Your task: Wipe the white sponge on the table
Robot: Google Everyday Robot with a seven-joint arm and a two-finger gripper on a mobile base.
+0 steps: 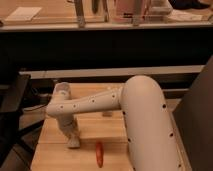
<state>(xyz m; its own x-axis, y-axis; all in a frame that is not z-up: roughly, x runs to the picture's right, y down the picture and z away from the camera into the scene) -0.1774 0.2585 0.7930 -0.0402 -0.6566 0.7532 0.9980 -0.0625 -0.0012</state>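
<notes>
I see the gripper (73,136) low over the left part of the wooden surface (54,159), pointing down from the bent wrist. Its fingers are closed on the white sponge (74,144), which touches the planks near the front-left. A white cup (62,90) stands behind the arm. A small orange-red object (99,154) lies near the sponge's right.
</notes>
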